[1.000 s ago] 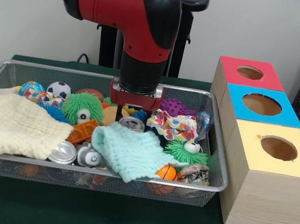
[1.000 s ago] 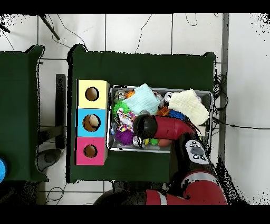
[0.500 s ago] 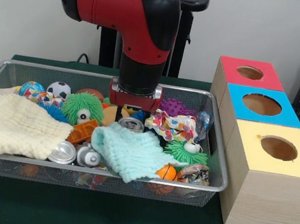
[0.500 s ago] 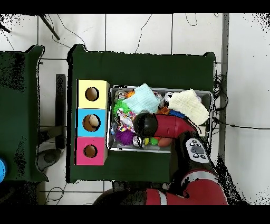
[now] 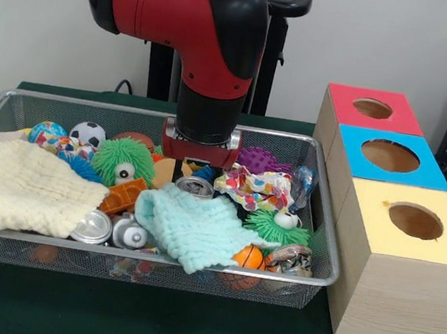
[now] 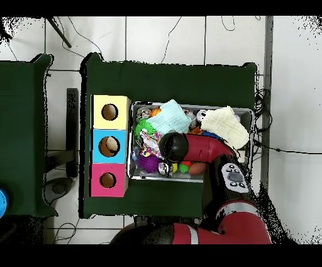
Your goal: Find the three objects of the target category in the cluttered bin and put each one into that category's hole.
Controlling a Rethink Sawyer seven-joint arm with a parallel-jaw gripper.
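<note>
Front view: the big red arm [image 5: 199, 40] comes down over the middle of the wire bin [image 5: 323, 258]. Beside the bin stand three boxes, red [image 5: 371, 112], blue [image 5: 389, 160] and yellow [image 5: 407, 241], each with a round hole. The gripper [image 5: 197, 163] sits low, just above a silver can [image 5: 197, 186] that lies in the bin's middle; its fingers are hidden, so I cannot tell how they stand.

Lab: robot arm [image 5: 199, 40] at green-clothed table [image 6: 170, 79], tiled floor [image 6: 188, 38], loose cables [image 6: 173, 34].
</note>
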